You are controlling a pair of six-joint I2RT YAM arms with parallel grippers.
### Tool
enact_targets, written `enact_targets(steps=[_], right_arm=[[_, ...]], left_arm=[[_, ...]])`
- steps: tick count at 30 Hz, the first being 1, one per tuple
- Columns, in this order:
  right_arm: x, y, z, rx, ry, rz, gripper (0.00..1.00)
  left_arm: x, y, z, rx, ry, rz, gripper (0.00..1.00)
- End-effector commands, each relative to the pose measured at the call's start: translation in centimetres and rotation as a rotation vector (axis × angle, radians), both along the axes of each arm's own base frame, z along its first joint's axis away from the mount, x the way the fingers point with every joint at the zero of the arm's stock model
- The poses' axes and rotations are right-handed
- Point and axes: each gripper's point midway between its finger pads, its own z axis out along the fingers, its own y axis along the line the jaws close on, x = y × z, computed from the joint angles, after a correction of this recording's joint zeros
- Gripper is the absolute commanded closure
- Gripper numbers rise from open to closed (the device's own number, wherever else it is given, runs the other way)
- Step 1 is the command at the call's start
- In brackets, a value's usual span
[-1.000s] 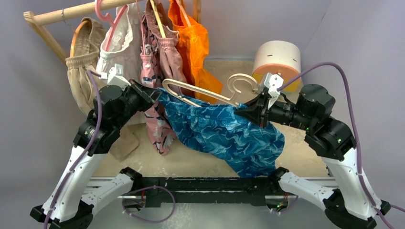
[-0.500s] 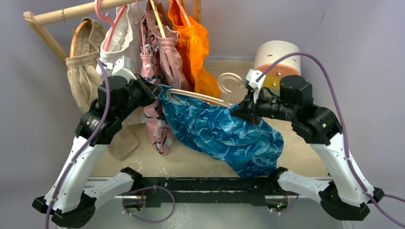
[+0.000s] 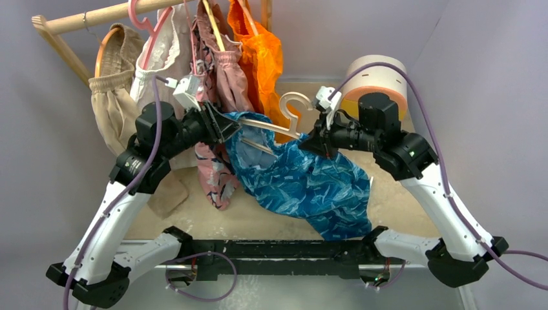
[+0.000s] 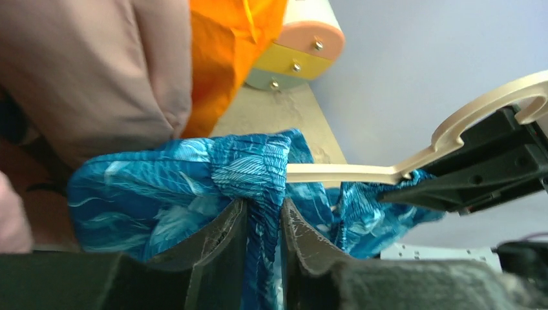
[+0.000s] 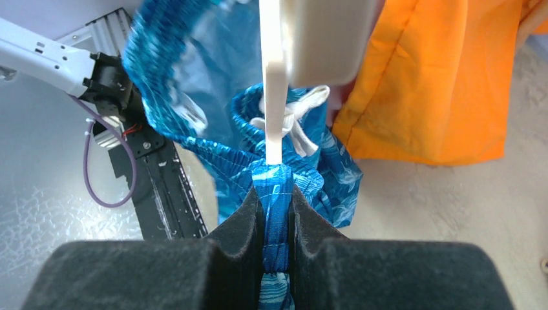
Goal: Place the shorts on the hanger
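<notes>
The blue leaf-print shorts [image 3: 310, 187] hang between my two grippers above the table. Threaded through their waist is the pale plastic hanger [image 3: 295, 95], hook upward and close to the orange garment. My left gripper [image 3: 227, 127] pinches the waistband at the hanger's left end. In the left wrist view, bunched blue fabric [image 4: 161, 187] nearly fills the gap at the left gripper [image 4: 263, 203]; the hanger [image 4: 349, 173] runs off right. My right gripper [image 5: 276, 187] is shut on the gathered waistband [image 5: 333, 174]. The hanger [image 5: 273, 97], edge-on, ends in that bunch. The right gripper [image 3: 305, 143] sits under the hook.
A wooden rack rod [image 3: 97, 17] at the back left carries beige shorts [image 3: 113, 84], a white garment [image 3: 161, 58], pink patterned shorts [image 3: 213, 84] and an orange garment [image 3: 262, 58]. A round white-and-orange container [image 3: 375, 77] stands at the back right. A black rail [image 3: 278, 248] joins the arm bases.
The right gripper has come down a little. The grippers have come closer together, and the shorts sag more between them.
</notes>
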Motion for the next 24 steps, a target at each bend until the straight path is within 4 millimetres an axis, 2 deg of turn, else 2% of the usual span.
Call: enact_targets(steps=[1,4,9,13,17,21,24], right_arm=[[-1.8,0.9,4.6,0.159,-0.204,0.126,1.0],[-3.2,0.7,4.8,0.201,-0.254,0.172,1.0],[-4.9,0.6,4.6,0.254,-0.294,0.227,1.0],[-5.5,0.5,4.1,0.249,-0.294,0.254,1.0],[-6.1,0.5,3.9,0.247,-0.297,0.291,1.0],[-6.7,0.8,3.5,0.239,-0.304,0.347,1.0],[-7.1,1.1,3.0,0.229,-0.299,0.394,1.0]], left_arm=[[-2.5,-0.7,3.0,0.013,-0.25,-0.164,0.72],[-3.4,0.5,3.2,0.129,-0.377,-0.169,0.61],[-5.9,2.3,3.7,0.336,-0.617,-0.24,0.51],[-7.3,4.0,2.9,0.54,-0.773,-0.281,0.49],[-8.0,5.3,1.7,0.708,-0.843,-0.331,0.47],[-8.4,5.5,0.4,0.827,-0.872,-0.435,0.48],[-8.0,5.3,0.4,0.842,-0.871,-0.455,0.49]])
